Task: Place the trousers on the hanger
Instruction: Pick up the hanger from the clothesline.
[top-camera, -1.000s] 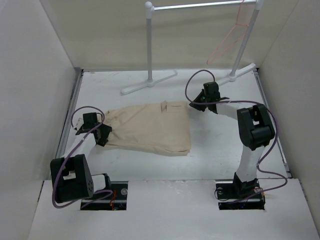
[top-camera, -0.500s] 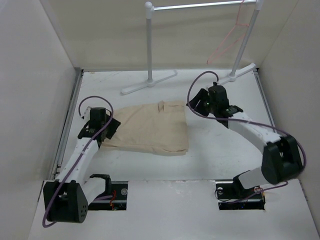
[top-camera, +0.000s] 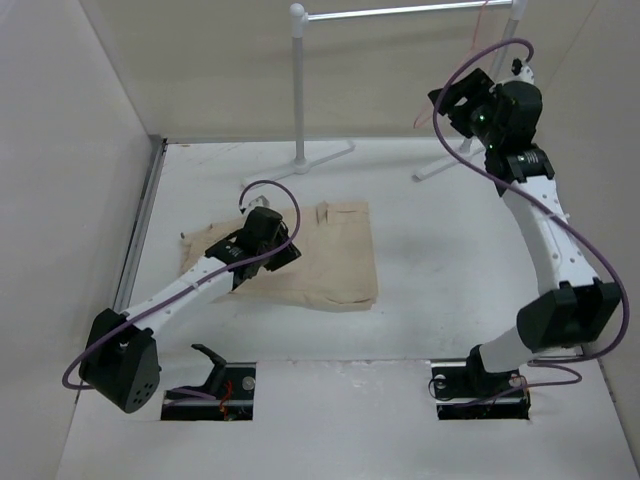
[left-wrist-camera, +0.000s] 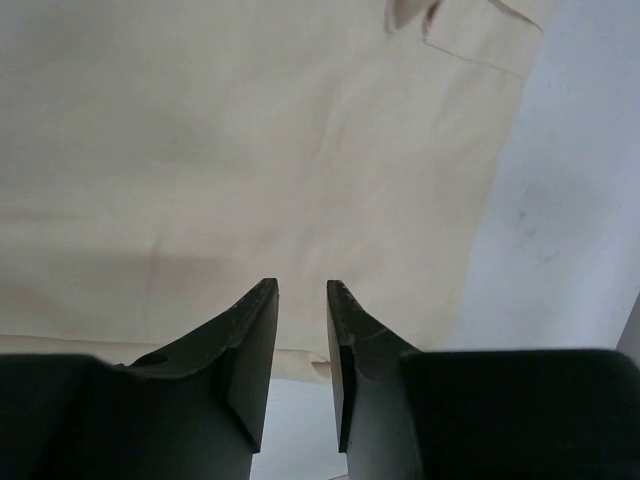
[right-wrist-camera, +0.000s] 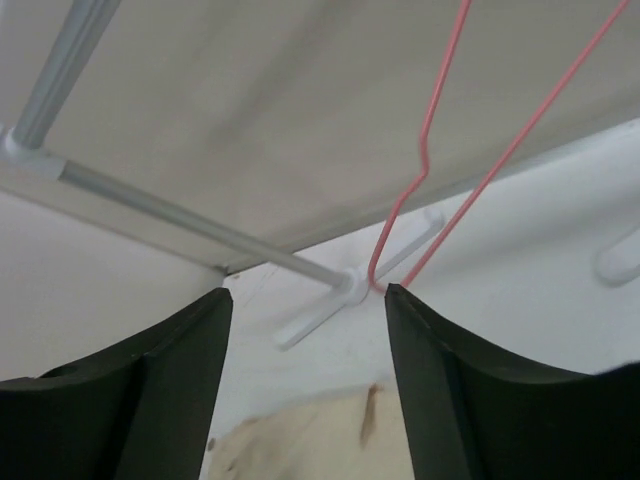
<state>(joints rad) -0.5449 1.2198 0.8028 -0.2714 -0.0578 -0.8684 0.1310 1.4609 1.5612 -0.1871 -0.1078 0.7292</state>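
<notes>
Trousers (top-camera: 330, 262) lie folded flat on table (top-camera: 450, 260), centre-left, well apart from hanger (right-wrist-camera: 436, 108), which hangs off the white rack (top-camera: 300, 90) rail at back right. L gripper (left-wrist-camera: 300, 287) sits low over the cloth w/ jaws narrow, nothing pinched btwn them as far as seen; prob. lining up a grab near the cloth edge. R gripper (right-wrist-camera: 307, 292) is up by the rack, jaws wide, hanger's lower corner just beside one finger, not gripped. Likely placed to take hanger first.
</notes>
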